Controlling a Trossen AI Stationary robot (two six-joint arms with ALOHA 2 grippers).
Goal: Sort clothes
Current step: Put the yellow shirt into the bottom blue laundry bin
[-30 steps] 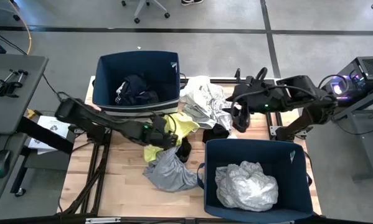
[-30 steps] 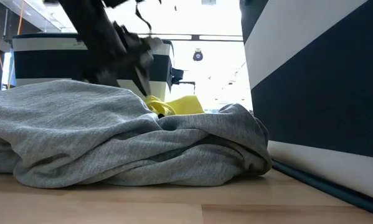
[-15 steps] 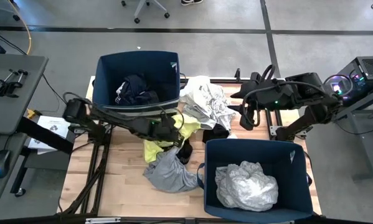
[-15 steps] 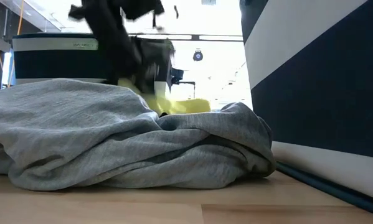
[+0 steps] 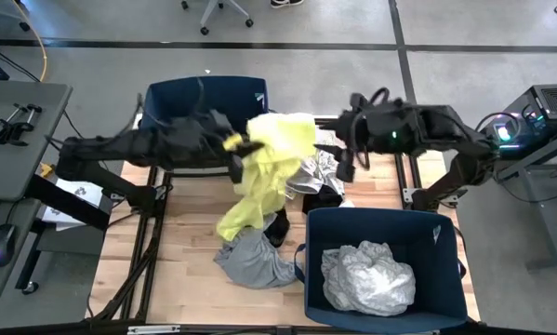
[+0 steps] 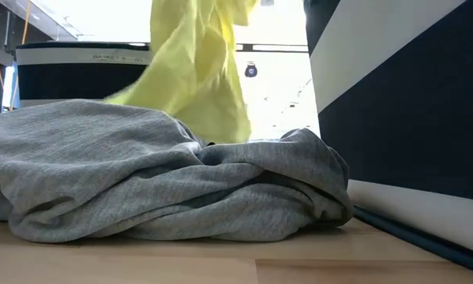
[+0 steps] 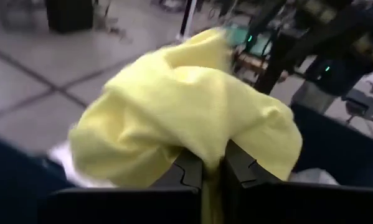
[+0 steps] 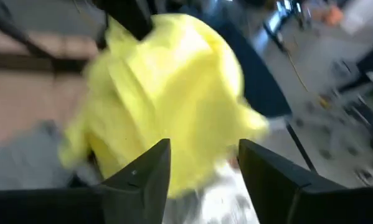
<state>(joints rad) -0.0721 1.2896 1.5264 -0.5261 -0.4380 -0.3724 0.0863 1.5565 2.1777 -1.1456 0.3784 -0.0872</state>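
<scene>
The left gripper (image 7: 212, 171), clamped on the yellow garment (image 5: 264, 167), lifts it above the worktop's centre; next, carry it to a bin.

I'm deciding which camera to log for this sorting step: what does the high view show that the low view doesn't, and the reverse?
Only the high view shows the left gripper clamped on the lifted yellow garment, the open right gripper nearby, the white printed garment, and the white clothes in the near bin. Only the low view shows the room lights behind. Both show the yellow garment hanging above the grey garment.
</scene>
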